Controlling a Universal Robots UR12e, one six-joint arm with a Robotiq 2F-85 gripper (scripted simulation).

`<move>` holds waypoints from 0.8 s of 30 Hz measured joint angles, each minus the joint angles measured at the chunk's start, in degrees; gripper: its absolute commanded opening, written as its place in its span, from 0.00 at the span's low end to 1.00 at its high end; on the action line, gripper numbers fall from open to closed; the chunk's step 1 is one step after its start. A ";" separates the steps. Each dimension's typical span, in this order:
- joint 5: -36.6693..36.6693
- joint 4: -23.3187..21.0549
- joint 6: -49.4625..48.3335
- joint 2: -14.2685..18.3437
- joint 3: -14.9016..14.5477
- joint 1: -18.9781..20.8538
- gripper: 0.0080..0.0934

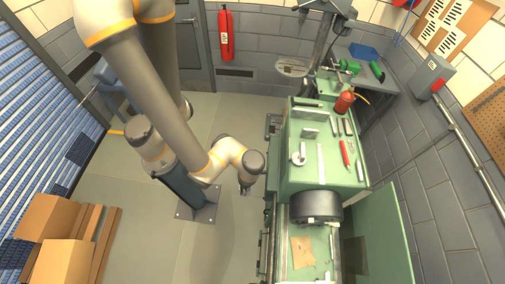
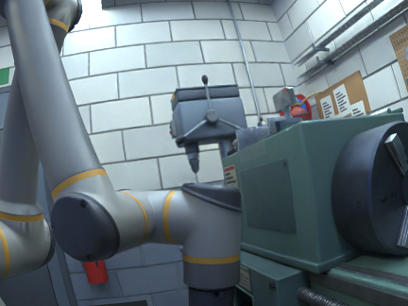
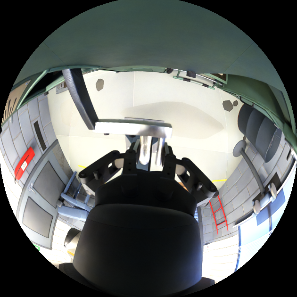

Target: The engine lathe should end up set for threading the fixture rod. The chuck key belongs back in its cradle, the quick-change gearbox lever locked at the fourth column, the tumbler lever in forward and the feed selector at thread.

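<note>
The gearbox lever [image 3: 133, 128], a dark arm with a bright bar and grip, is at the fingers of my gripper [image 3: 149, 155], which points down at the floor beside the front of the lathe headstock [image 1: 319, 155]. The gripper [image 1: 244, 190] hangs left of the green headstock, lower than its top. The dark round chuck [image 1: 316, 206] sits at the headstock's near end, over the bed. The tumbler lever, feed selector and the cradle are not identifiable in these frames.
The headstock's front face [image 2: 283, 198] stands close on the right of my wrist. The robot's pedestal [image 1: 197, 201] is just left. Tools, a red screwdriver [image 1: 344, 153] and an oil can [image 1: 343, 100] lie on the headstock top. Cardboard boxes [image 1: 53, 236] sit at the floor's far left.
</note>
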 measured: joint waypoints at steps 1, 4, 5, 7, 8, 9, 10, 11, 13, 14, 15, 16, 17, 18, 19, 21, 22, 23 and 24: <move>0.15 -0.56 -0.09 0.11 0.16 -0.07 0.00; 0.62 -2.29 -0.36 0.46 0.63 -0.28 0.00; 0.79 -2.87 -0.46 0.58 0.78 -0.35 0.00; 1.11 -4.05 -0.64 0.84 1.09 -0.49 0.00; 1.27 -4.64 -0.72 0.97 1.25 -0.56 0.00; 1.44 -5.23 -0.81 1.11 1.40 -0.64 0.00; 1.60 -5.81 -0.90 1.25 1.55 -0.71 0.00; 1.76 -6.39 -0.98 1.39 1.69 -0.78 0.00; 2.08 -7.53 -1.15 1.67 1.97 -0.91 0.00; 2.24 -8.09 -1.22 1.81 2.11 -0.98 0.00; 2.39 -8.64 -1.30 1.95 2.24 -1.05 0.00; 2.55 -9.17 -1.37 2.10 2.37 -1.11 0.00; 2.69 -9.69 -1.45 2.24 2.49 -1.17 0.00; 2.84 -10.20 -1.51 2.37 2.61 -1.23 0.00; 2.98 -10.69 -1.58 2.51 2.73 -1.29 0.00; 3.24 -11.63 -1.70 2.77 2.94 -1.40 0.00; 3.37 -12.07 -1.76 2.90 3.04 -1.46 0.00; 3.49 -12.49 -1.81 3.02 3.13 -1.51 0.00; 3.61 -12.89 -1.86 3.14 3.22 -1.55 0.00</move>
